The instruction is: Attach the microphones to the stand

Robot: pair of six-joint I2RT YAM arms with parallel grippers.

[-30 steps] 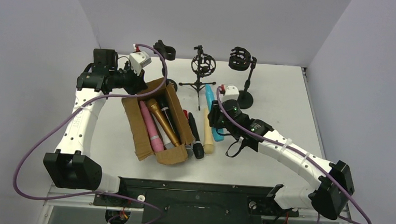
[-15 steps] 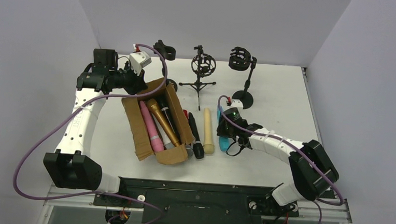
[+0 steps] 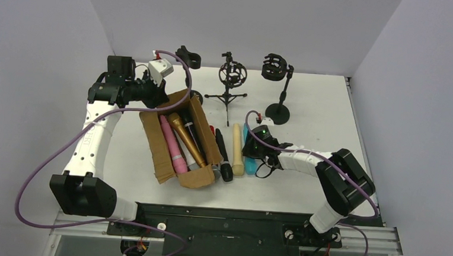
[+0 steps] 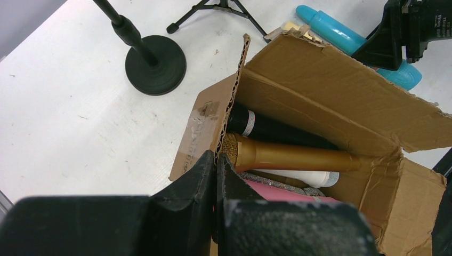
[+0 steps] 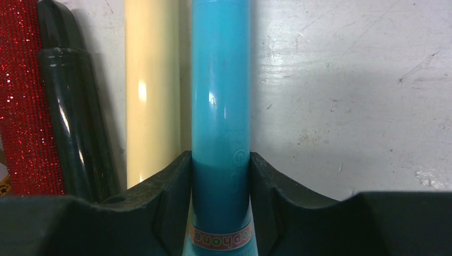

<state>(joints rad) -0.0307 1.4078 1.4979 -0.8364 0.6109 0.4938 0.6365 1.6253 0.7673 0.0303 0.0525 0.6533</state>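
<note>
Right end effector (image 5: 220,157): I see it gripping the teal microphone (image 5: 220,80), shaft between its fingers, beside the cream microphone (image 5: 152,80).
Left end effector (image 4: 216,160): closed, pinching the box (image 4: 330,90) edge.

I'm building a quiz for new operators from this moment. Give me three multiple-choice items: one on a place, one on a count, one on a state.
1. Where does the cream microphone lie?
A) clipped in a stand
B) standing upright by itself
C) on the table, between a black microphone and the teal microphone

2. How many stands are at the table's far edge?
A) three
B) one
C) five

3. What is the right gripper doing?
A) hanging open above the table
B) shut on the teal microphone
C) shut on a stand's pole

Answers: C, the right wrist view shows it flanked by both; A, the top view shows three; B, its fingers press the teal barrel from both sides.
</note>
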